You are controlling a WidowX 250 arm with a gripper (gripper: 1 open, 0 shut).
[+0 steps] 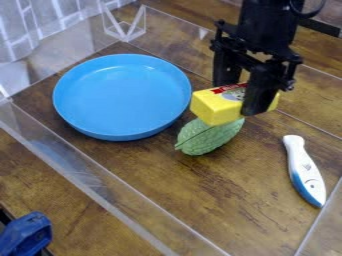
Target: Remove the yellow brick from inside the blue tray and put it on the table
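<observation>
Nearest the viewer, at the lower left corner, a crumpled dark blue object (24,238) is seen beyond the edge of the clear panel (94,190), which is laid slantwise along the near side of the brown wooden table (181,190). Farther in, toward the right, a white and blue brush-like tool (305,172) is rested flat on the wood, its narrow end pointed away and its wider end brought near the right edge of the view. Around the middle, a green ridged oval vegetable (210,135) is laid on the table, its upper part partly covered from sight by the yellow brick (215,108). The brick, a small block with a red and white label on top, is gripped between the dark fingers of the pincer (247,98), and a yellow end is shown on either side of them. It is held outside the blue tray (122,97), to the right of its rim; whether the vegetable is touched by the brick cannot be told. The tray, round and shallow with a raised rim, is set flat on the table at the left, and only bare blue is seen inside it. Behind, the black robot arm (274,35) is reached down from the top edge, and more clear panels are stood at the upper left.
</observation>
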